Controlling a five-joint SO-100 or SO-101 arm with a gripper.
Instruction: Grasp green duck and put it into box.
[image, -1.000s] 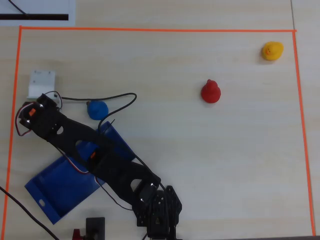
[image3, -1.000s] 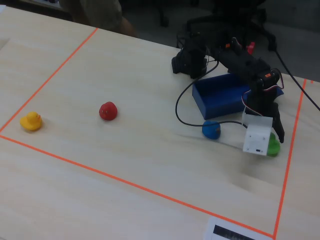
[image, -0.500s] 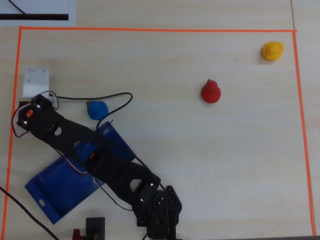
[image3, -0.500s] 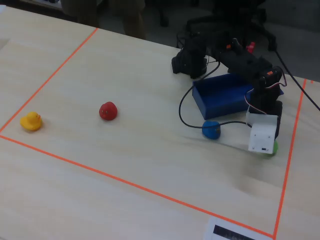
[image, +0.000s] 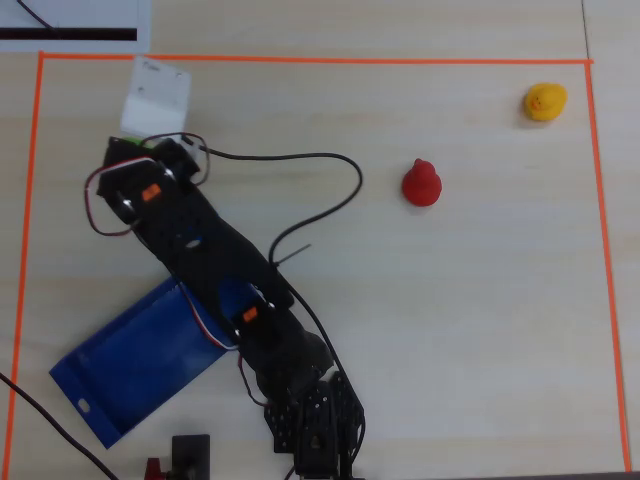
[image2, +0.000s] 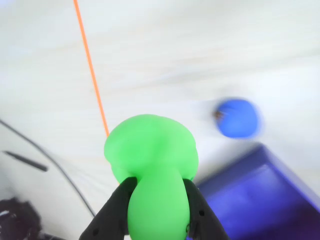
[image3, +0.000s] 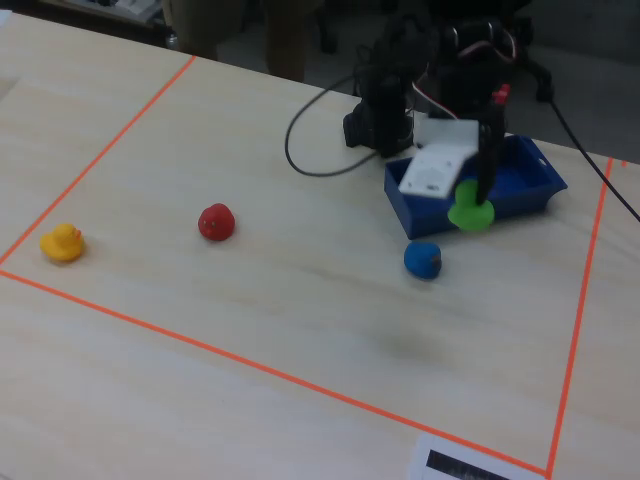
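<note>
My gripper (image2: 159, 184) is shut on the green duck (image2: 150, 160), with black fingers (image2: 117, 205) on both sides of its body. In the fixed view the gripper (image3: 478, 195) holds the green duck (image3: 470, 214) a little above the table, in front of the near wall of the dark blue box (image3: 530, 185). In the overhead view only a sliver of the green duck (image: 124, 143) shows at the gripper (image: 130, 145), up and left of the box (image: 130, 365). In the wrist view the box (image2: 260, 200) lies at the lower right.
A blue duck (image3: 422, 259) sits on the table just in front of the box and also shows in the wrist view (image2: 238, 118). A red duck (image: 422, 183) and a yellow duck (image: 546, 101) lie far off. An orange tape line (image: 300, 60) borders the area. Black cables (image: 300, 160) trail from the arm.
</note>
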